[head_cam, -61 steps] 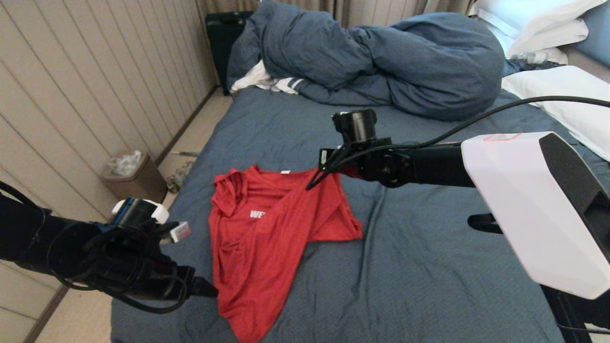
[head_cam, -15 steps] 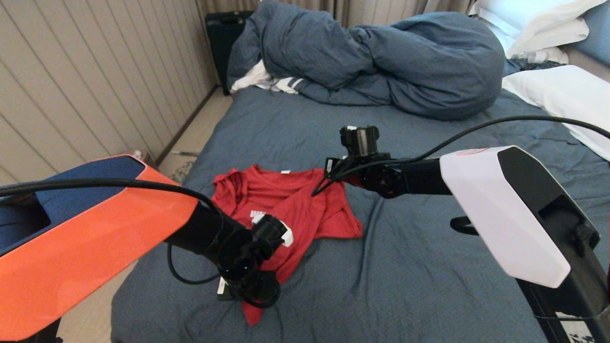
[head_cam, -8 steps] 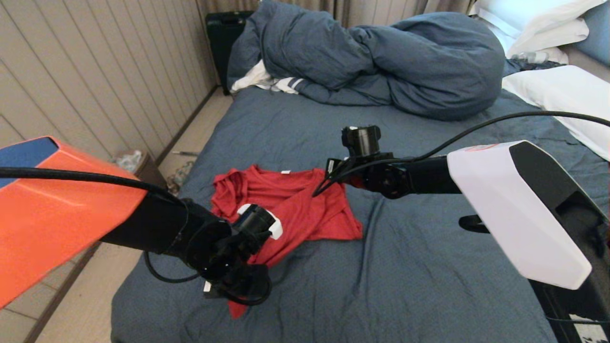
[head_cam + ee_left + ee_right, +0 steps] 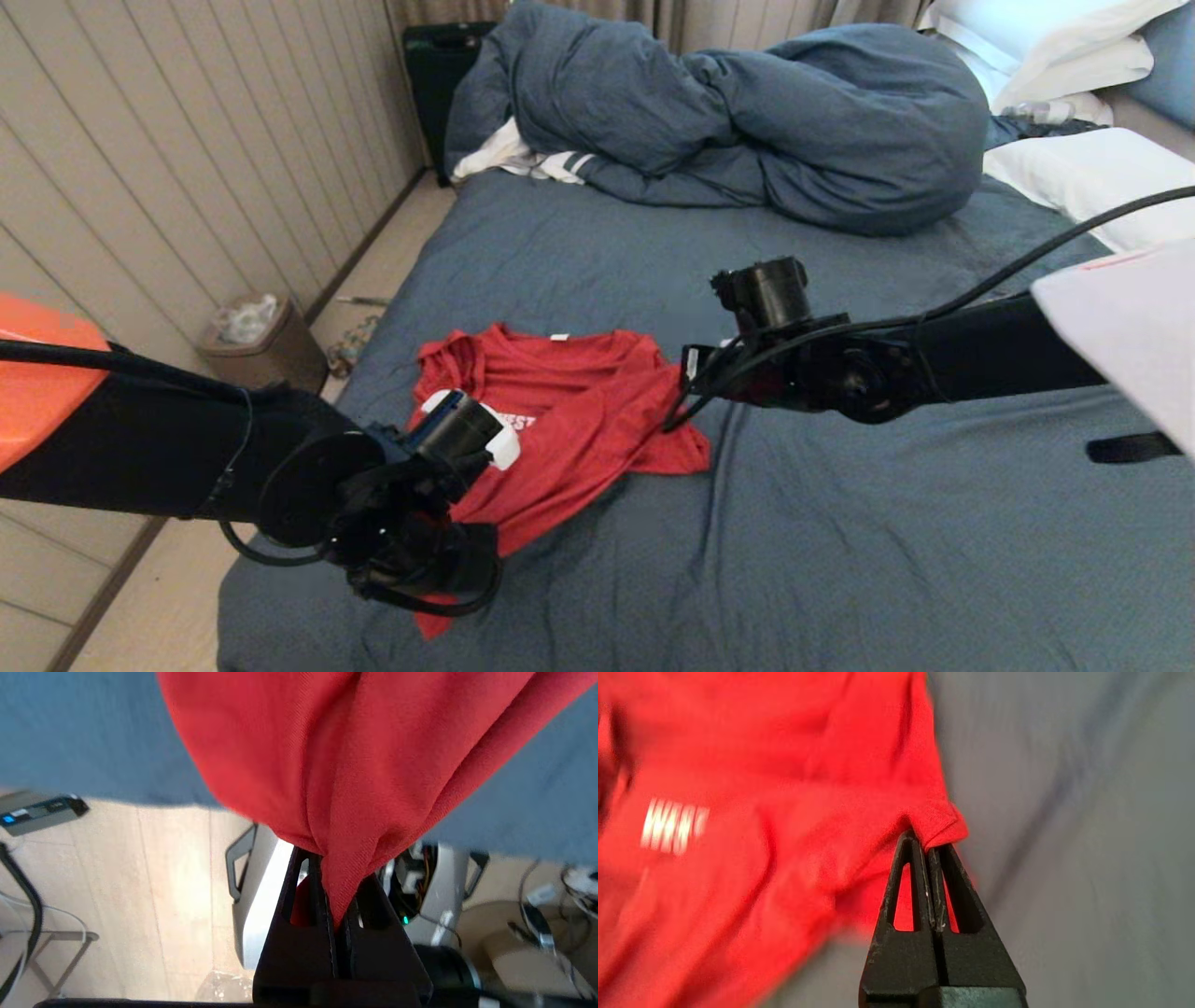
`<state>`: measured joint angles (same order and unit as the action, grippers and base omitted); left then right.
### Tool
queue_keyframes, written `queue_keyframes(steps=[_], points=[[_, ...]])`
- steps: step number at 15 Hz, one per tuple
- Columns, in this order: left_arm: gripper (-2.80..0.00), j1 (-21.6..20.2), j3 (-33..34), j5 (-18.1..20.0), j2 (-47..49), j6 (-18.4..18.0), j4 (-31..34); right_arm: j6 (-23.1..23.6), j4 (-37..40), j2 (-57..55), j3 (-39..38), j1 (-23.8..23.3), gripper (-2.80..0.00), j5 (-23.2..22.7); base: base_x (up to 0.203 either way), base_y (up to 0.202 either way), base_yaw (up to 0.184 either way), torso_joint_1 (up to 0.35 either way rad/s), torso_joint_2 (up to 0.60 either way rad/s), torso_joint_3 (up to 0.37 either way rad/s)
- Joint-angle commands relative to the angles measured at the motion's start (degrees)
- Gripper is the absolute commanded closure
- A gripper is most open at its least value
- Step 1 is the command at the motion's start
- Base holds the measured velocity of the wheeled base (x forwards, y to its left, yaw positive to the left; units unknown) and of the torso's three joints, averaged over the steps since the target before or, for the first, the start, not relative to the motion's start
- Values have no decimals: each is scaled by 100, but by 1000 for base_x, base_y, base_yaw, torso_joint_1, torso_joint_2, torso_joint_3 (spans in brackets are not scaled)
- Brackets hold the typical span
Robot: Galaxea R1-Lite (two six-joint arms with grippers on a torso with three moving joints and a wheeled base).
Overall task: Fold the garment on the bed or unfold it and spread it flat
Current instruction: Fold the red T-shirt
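A: On the bed (image 4: 840,560), which part of the red garment (image 4: 579,411) does each hand take?

B: Left hand (image 4: 334,933) is clenched on a bunched lower corner at the near edge; right hand (image 4: 930,924) is clenched on a fold at the far side.

A: Handling?

B: Likely soft, light, limp; best pinched at hems or corners.

A: Change?

B: Both hands have drawn back and apart, uncovering more white print.

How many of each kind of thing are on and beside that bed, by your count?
Red printed cotton T-shirt: 1
Bunched blue-grey duvet: 1
White pillows: 3
White striped cloth: 1
Brown waste bin: 1
Black robot pincers, left pincer, right pincer: 2
Total: 9
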<state>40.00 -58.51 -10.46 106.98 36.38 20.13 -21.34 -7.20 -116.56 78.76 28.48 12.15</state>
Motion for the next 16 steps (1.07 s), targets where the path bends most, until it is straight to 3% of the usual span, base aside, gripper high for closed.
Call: queue_keyframes(steps=[1, 9, 12, 16], points=[[0, 0, 241, 87, -348, 21, -5, -7, -2, 864, -691, 102, 0, 5, 0, 0, 0, 0, 0, 0], [0, 60, 1381, 348, -1553, -104, -91, -55, 17, 2356, -2966, 1053, 0, 31, 0, 0, 0, 0, 0, 0], [0, 102, 1703, 574, -1829, -122, -90, -207, 24, 2831, -3680, 1214, 0, 55, 0, 0, 0, 0, 0, 0], [0, 210, 1980, 580, -1906, -79, -114, -387, 15, 3188, -4381, 1300, 0, 75, 0, 0, 0, 0, 0, 0]])
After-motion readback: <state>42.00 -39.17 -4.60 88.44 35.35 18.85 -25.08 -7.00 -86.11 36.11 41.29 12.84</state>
